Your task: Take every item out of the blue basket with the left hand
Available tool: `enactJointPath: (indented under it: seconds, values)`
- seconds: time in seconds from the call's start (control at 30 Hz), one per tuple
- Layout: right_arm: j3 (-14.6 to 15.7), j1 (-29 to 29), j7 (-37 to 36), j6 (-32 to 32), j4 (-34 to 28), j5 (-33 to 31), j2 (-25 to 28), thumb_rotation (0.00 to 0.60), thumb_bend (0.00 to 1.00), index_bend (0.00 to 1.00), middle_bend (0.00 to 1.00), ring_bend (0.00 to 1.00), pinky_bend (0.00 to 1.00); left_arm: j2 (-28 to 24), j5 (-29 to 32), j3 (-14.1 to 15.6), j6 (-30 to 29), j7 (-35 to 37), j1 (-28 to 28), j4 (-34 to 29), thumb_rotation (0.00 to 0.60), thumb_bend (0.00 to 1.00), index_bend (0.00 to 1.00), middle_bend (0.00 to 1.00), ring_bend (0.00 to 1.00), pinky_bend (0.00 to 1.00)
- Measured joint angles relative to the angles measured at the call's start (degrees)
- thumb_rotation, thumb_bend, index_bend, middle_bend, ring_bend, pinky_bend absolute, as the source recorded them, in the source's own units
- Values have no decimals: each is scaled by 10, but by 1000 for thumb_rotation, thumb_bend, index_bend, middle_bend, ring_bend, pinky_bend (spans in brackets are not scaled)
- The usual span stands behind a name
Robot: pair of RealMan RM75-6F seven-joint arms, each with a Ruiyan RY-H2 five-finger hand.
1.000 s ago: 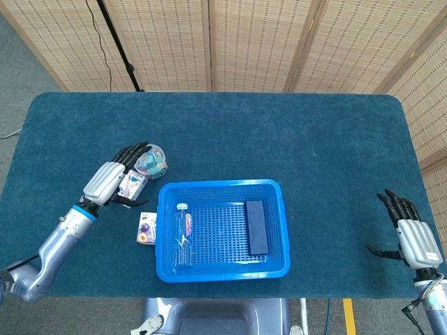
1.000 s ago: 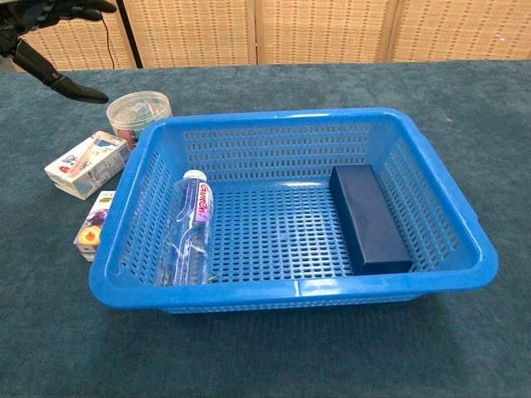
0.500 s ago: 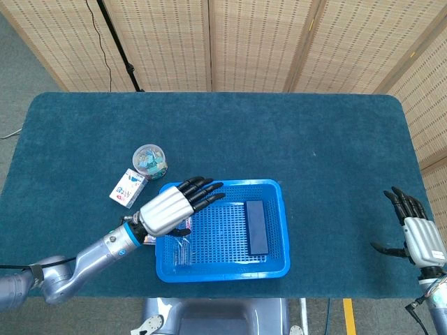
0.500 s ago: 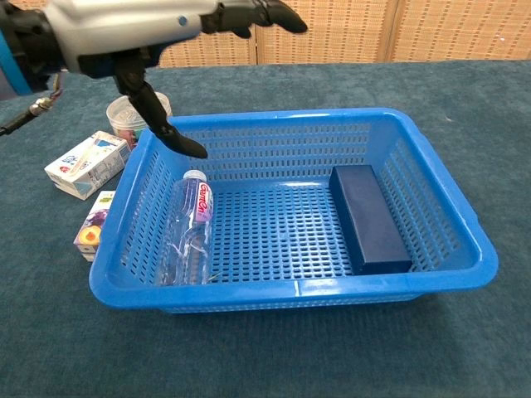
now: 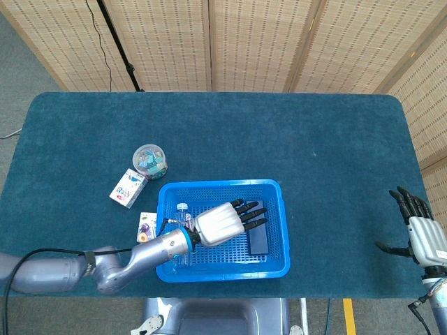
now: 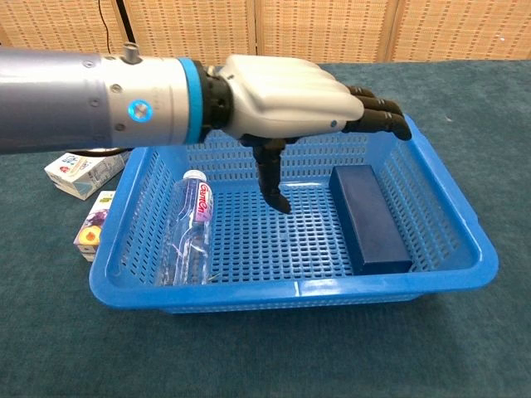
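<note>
The left hand (image 6: pixel 286 104) is hovering over the middle of the blue basket (image 6: pixel 452 207), palm down, fingers spread and holding nothing. Its fingertips are reaching above the dark blue box (image 6: pixel 367 217), which is lying along the basket's right wall. The clear water bottle (image 6: pixel 190 234) is lying along the left wall, to the left of the hand and apart from it. The right hand (image 5: pixel 423 234) is resting near the table's right edge, fingers apart and empty. Two small cartons (image 6: pixel 86 167) and a round container (image 5: pixel 149 160) are sitting on the table left of the basket.
</note>
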State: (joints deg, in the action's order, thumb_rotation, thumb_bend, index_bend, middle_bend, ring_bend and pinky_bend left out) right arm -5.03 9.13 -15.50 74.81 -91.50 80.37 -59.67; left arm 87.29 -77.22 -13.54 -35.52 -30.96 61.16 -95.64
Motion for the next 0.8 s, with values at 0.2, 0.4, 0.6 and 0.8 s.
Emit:
enactJointPath:
  seconds: [0.2, 0.4, 0.6, 0.8]
  values:
    - [-1, 2, 0, -4, 3, -2, -1, 600, 0, 0, 0, 0, 0, 70, 64, 3, 18, -69, 56, 73, 600, 55, 61, 0, 54, 217]
    - [-1, 3, -3, -10, 7, -7, -2, 600, 0, 0, 0, 0, 0, 107, 111, 17, 24, -99, 92, 114, 600, 57, 63, 0, 60, 217]
    - [-3, 3, -9, -16, 14, -14, -2, 600, 0, 0, 0, 0, 0, 112, 106, 35, 8, -102, 99, 118, 600, 58, 63, 0, 59, 217]
    - [0, 2, -9, -16, 13, -8, -2, 600, 0, 0, 0, 0, 0, 94, 62, 49, -22, -66, 86, 105, 600, 58, 63, 0, 58, 217]
